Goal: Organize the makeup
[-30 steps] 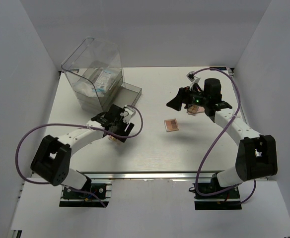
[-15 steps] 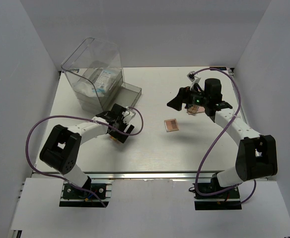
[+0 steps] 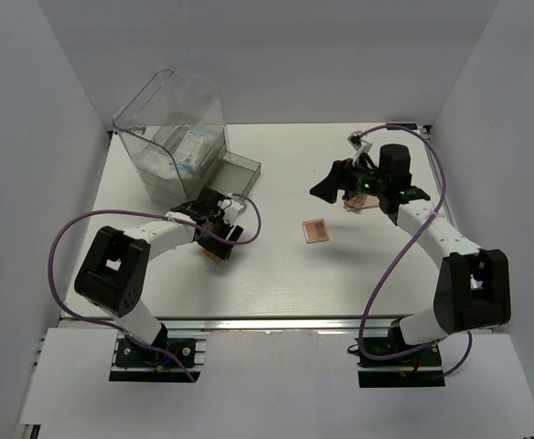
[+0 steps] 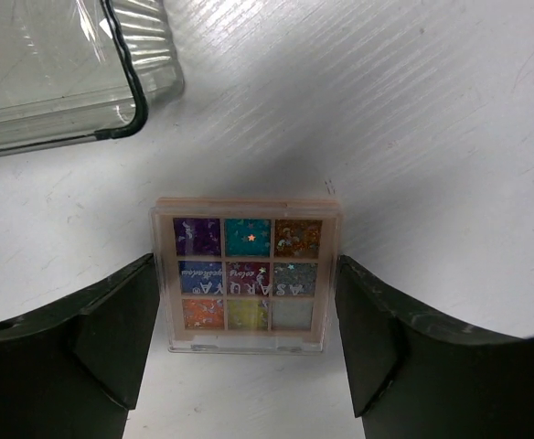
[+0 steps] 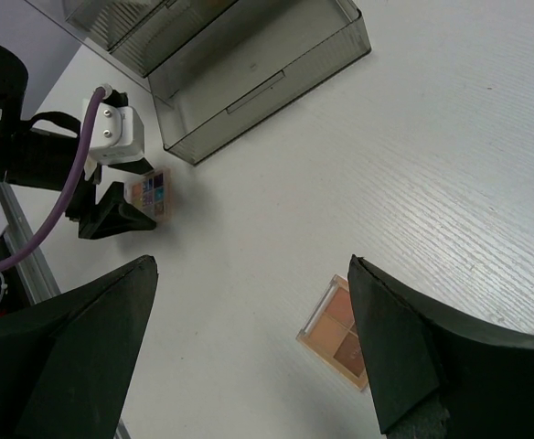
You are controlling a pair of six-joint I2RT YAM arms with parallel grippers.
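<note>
Straddling the multicolour palette (image 4: 247,276) flat on the counter (image 4: 395,110), the left gripper (image 4: 244,265) had fingers (image 4: 112,329) spread just beside its side edges; the right gripper (image 5: 250,270), also spread, hung well apart.

The clear drawer box (image 3: 171,128) is blocking the far-left corner, its pulled-out drawer (image 3: 237,174) jutting toward mid-table. Just near of that drawer, the left gripper (image 4: 247,306) is straddling a multicoloured palette (image 4: 247,274), its fingers (image 4: 112,320) crowding both sides. Right of the box, bare tabletop (image 3: 285,151) is lying open up to the tan palette (image 3: 315,230) and the right gripper (image 5: 249,279), which is hanging spread above it.
</note>
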